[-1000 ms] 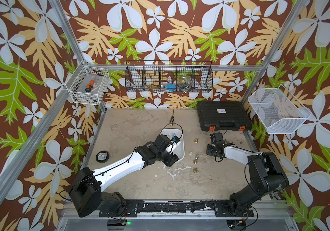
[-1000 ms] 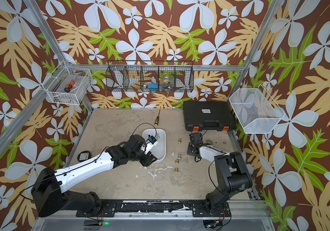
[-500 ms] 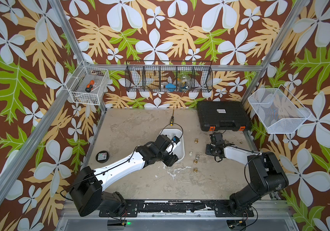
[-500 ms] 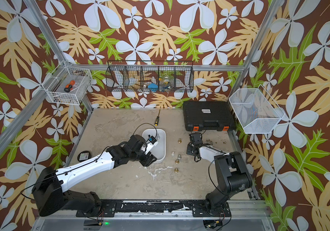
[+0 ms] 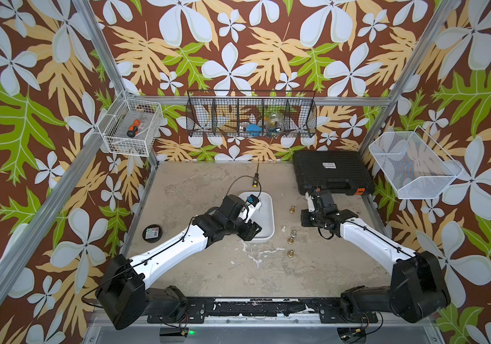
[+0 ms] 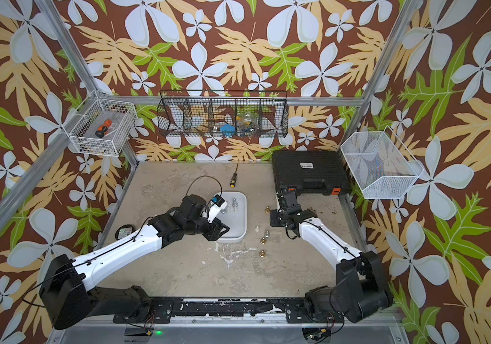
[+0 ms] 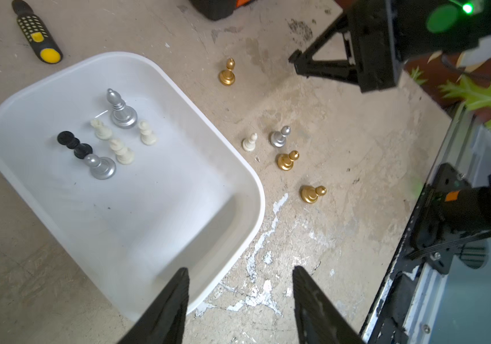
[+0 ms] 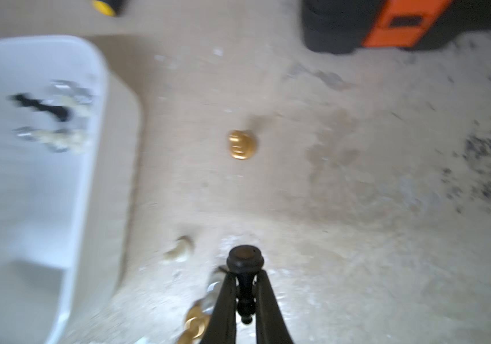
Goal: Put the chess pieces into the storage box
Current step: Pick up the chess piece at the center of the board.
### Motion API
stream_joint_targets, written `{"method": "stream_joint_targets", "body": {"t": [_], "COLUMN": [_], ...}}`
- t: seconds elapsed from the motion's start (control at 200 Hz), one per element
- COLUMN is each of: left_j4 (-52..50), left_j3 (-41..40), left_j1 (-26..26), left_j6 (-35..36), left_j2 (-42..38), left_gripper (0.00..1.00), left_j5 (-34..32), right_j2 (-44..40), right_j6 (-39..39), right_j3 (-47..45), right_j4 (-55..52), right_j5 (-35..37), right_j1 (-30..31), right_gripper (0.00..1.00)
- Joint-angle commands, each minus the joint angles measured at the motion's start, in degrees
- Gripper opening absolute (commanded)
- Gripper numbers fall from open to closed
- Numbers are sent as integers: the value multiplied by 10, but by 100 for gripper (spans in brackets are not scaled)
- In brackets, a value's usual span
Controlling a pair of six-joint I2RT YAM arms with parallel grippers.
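1. White storage box (image 7: 250, 226) is holding six chess pieces (image 7: 122, 113).
2. Five are standing beside it: three gold, one silver, one cream.
3. Right gripper (image 8: 245, 278) is pinching one black piece (image 8: 245, 257).
4. Left gripper (image 7: 239, 277) is hovering, fingers apart.

Left gripper (image 7: 239, 269) hangs with jaws apart; right gripper (image 8: 245, 275) is clamped on a black chess piece (image 8: 245, 257).

Black case (image 5: 332, 172) (orange latches), screwdriver (image 5: 255, 181), round black disc (image 5: 152, 232).
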Motion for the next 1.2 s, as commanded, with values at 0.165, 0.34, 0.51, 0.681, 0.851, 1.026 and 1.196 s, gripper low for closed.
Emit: {"method": "stream_joint_targets", "body": {"t": [0.165,0.34,0.51,0.681,0.851,1.026,1.196], "left_j4": [57,55,55,43,44,44,47], "left_j3": [-43,-83,-112,-110,-109,-107,-109], "left_j1": [114,127,124,101,90,83,77], "left_j6": [-75,-93,-92,-85,-79,-76,-77], "left_j2": [-18,-37,-62,-39,-25,-16,-9], "left_gripper": [52,51,52,53,52,51,45], "left_j5": [294,344,343,352,353,360,372], "right_j2": [-33,3,15,17,7,10,11], "right_j6": [-94,-120,-159,-168,-169,-166,-165], "right_j3": [32,43,57,61,53,50,50], "right_j4": [-26,-31,-43,-40,-28,-21,-18], "right_j5": [-205,-251,-284,-288,-283,-276,-266], "right_j1": [157,205,226,240,242,243,243], "right_gripper": [6,6,7,7,7,7,7]}}
